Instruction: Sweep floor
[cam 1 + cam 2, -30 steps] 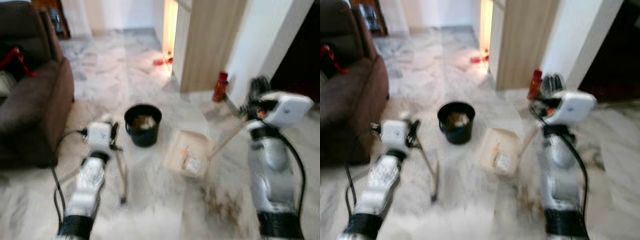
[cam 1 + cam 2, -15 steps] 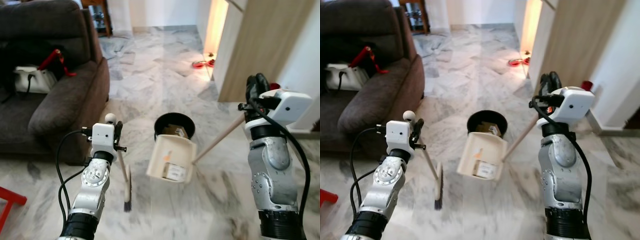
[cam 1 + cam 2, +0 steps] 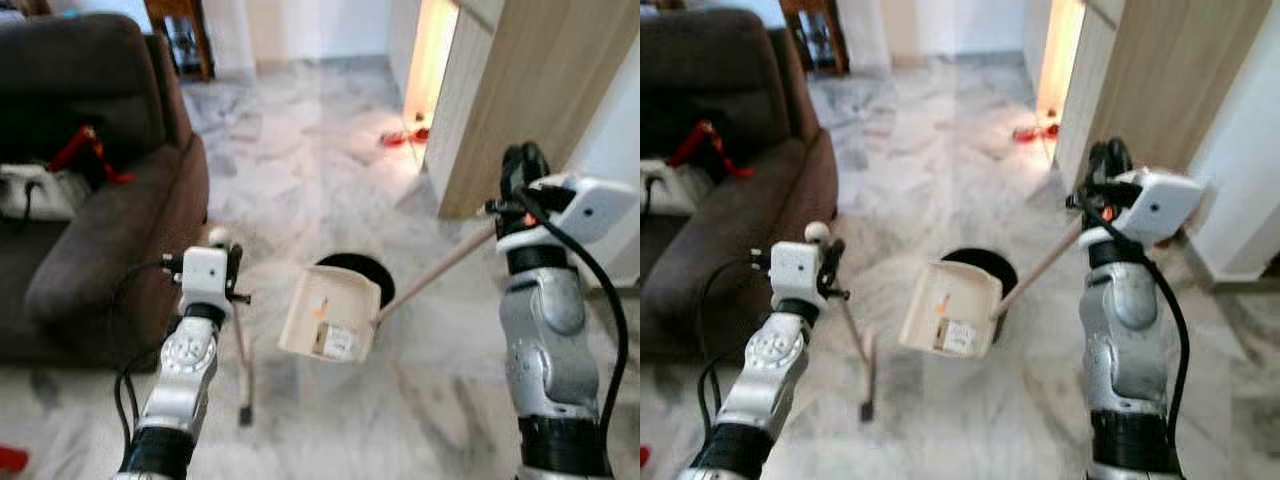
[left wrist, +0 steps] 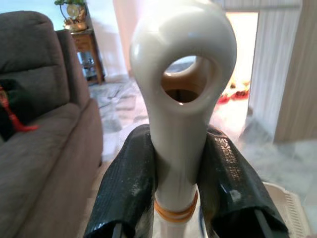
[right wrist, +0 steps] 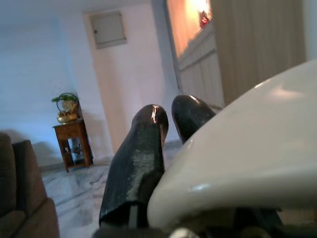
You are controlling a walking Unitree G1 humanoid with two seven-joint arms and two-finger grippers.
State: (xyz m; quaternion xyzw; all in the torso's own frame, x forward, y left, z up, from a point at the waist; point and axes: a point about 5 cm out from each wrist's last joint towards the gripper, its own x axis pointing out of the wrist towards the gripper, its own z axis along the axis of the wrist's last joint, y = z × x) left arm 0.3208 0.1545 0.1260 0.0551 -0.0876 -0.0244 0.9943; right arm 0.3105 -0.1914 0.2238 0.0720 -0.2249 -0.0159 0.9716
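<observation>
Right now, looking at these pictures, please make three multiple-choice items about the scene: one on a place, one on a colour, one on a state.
1. Where is the dustpan?
A. Lifted in front of the black bin
B. On the sofa
C. Flat on the floor behind the robot

2. What colour is the sofa?
A. White
B. Dark brown
C. Green

3. What is the left gripper doing?
A. Hanging open
B. Shut on the broom handle
C. Shut on a cloth

Answers:
1. A: the head views show the pan raised, partly covering the bin behind it.
2. B: its cushions and arm look dark brown.
3. B: the left wrist view shows both fingers pressed against the white handle.
</observation>
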